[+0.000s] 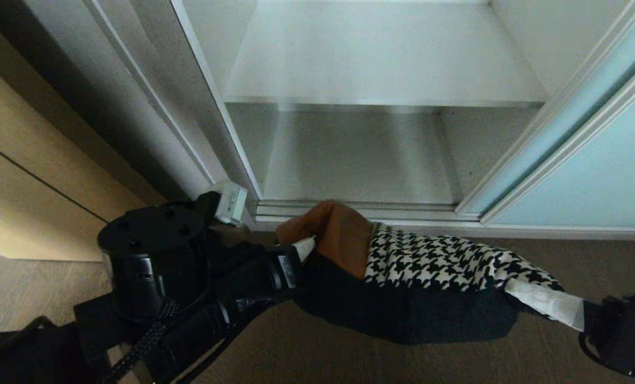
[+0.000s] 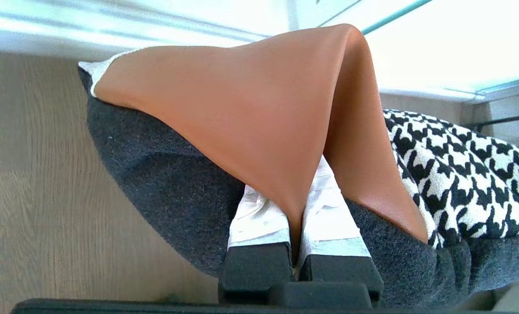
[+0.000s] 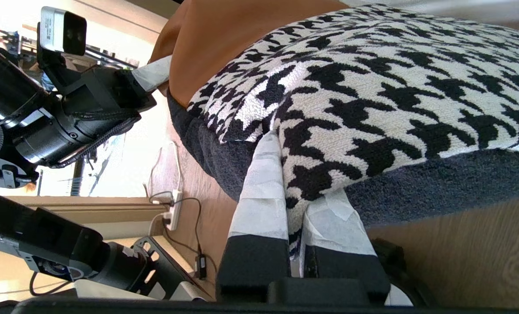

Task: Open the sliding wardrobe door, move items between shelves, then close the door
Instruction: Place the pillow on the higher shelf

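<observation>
The cushion [image 1: 434,256] hangs level between my two grippers, just in front of the wardrobe's opening and above the floor. It is tan leather at one end, houndstooth in the middle, with a dark underside. My left gripper [image 1: 306,248] is shut on the tan leather corner [image 2: 250,100], its taped fingers [image 2: 259,213] pinching a fold. My right gripper [image 1: 541,301] is shut on the houndstooth end [image 3: 372,87], fingers [image 3: 261,196] clamping the edge. The sliding wardrobe door [image 1: 589,176] stands pushed aside at the right. Two white shelves show inside: an upper one [image 1: 381,64] and a lower one [image 1: 360,154], both bare.
The door's floor track [image 1: 360,210] runs along the wardrobe's front. A light-brown wooden panel [image 1: 29,176] stands at the left. Wood floor [image 1: 349,357] lies under the cushion. A power strip with cables [image 3: 172,209] lies on the floor near the robot's base [image 3: 67,257].
</observation>
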